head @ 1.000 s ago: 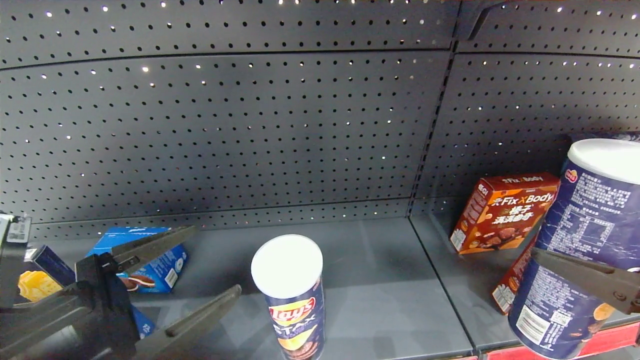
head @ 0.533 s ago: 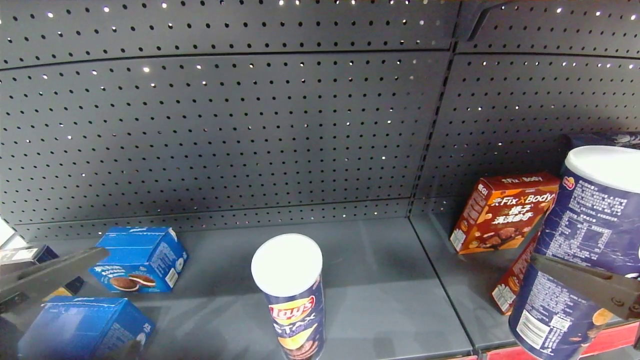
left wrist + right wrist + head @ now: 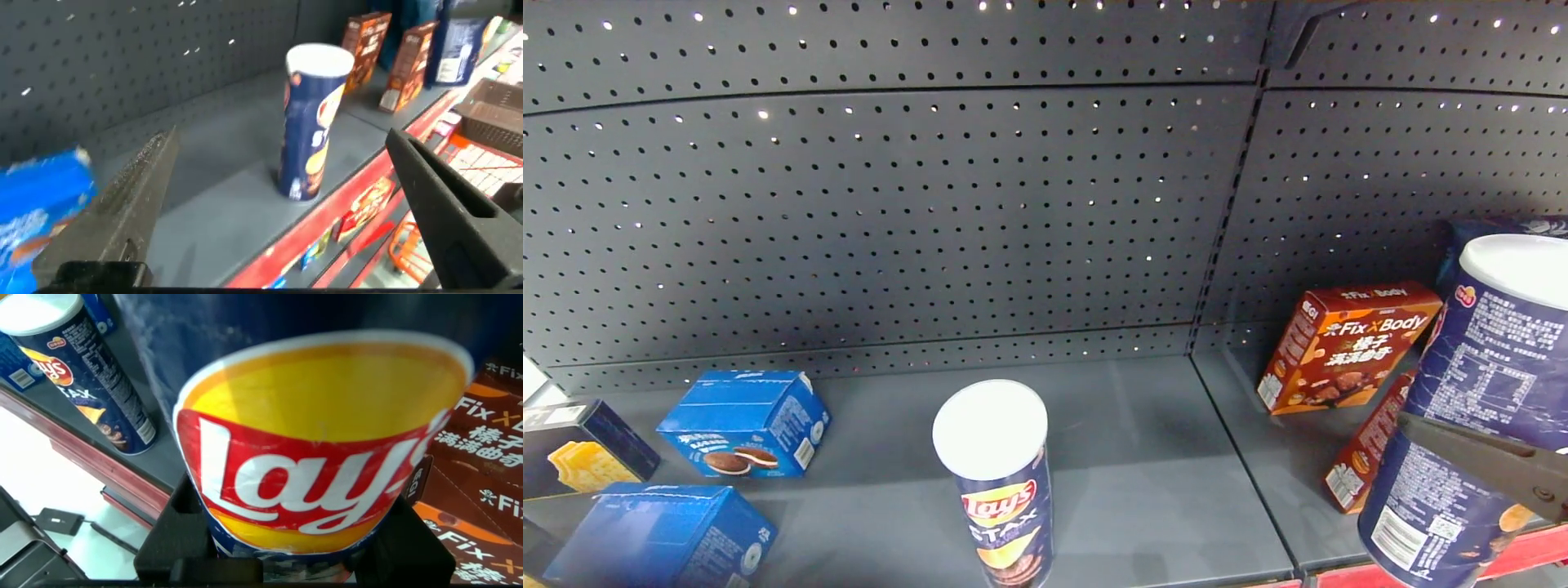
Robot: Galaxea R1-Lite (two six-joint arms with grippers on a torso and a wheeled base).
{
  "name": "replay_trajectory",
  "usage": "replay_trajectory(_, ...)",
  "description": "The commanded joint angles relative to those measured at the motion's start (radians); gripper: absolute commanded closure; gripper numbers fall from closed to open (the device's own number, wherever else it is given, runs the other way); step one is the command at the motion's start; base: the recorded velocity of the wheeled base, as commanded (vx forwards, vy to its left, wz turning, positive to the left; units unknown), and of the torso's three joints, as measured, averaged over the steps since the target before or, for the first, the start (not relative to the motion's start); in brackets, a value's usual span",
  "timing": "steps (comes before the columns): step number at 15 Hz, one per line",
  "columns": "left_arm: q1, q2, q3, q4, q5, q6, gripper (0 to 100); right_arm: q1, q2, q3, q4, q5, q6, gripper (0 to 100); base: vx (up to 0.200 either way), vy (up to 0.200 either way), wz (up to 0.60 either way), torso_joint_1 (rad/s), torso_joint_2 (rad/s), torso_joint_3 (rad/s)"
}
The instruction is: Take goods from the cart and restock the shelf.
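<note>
Held can [image 3: 1486, 384]: clamped in R gripper [image 3: 298, 547], tilted, well right of standing can [image 3: 1001, 482], at shelf [image 3: 1143, 457] front lip, not set down yet. L gripper [image 3: 282, 139] has pulled back off shelf, jaws wide, empty, so that side's done. Bare floor just right of standing can; brown boxes [image 3: 1347, 347] beyond it crowd the drop.
</note>
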Motion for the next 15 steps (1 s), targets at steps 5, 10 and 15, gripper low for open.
replay_trajectory(5, 0.037, -0.326, 0.007, 0.308, 0.048, 0.027, 0, 0.0, 0.001, -0.006, -0.002, 0.003, -0.001, 100, 0.0, 0.0, 0.0, 0.0, 0.0, 0.0)
replay_trajectory(10, 0.061, -0.372, 0.018, 0.414, 0.103, 0.028, 0, 0.008, 0.009, -0.015, -0.036, 0.001, -0.004, 100, 0.0, 0.0, 0.0, 0.0, 0.0, 0.0)
replay_trajectory(15, 0.061, -0.372, 0.133, 0.408, 0.177, 0.053, 0, 0.008, 0.0, -0.018, -0.037, 0.003, -0.004, 100, 0.0, 0.0, 0.0, 0.0, 0.0, 0.0)
